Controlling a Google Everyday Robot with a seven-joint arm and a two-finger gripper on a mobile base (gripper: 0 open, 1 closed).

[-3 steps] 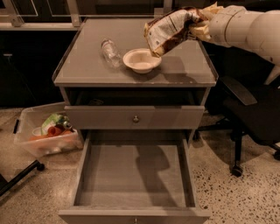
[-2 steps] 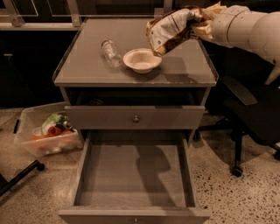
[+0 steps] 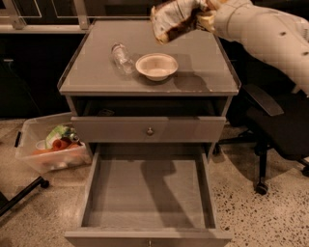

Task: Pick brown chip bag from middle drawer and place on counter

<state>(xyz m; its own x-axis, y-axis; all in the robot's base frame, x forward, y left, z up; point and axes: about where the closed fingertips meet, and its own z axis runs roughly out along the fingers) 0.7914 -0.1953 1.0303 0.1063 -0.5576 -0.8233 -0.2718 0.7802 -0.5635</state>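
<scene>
Arm [image 3: 263, 34]: extended in from the right, above the back of the table [image 3: 203, 72].
Gripper [image 3: 203, 15]: raised at the top edge; jaws pinched on the chip bag [image 3: 174, 19].
Chip bag: held in the air behind the bowl [image 3: 156, 66].
Drawer [image 3: 145, 193]: pulled out.

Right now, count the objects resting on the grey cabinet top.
2: clear plastic bottle, left of the white bowl. The gripper holds the crumpled brown chip bag above the counter.

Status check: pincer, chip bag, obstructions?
Pincer shut on brown chip bag, high over rear of counter. Bag not yet down. White bowl, clear bottle on counter below.
</scene>
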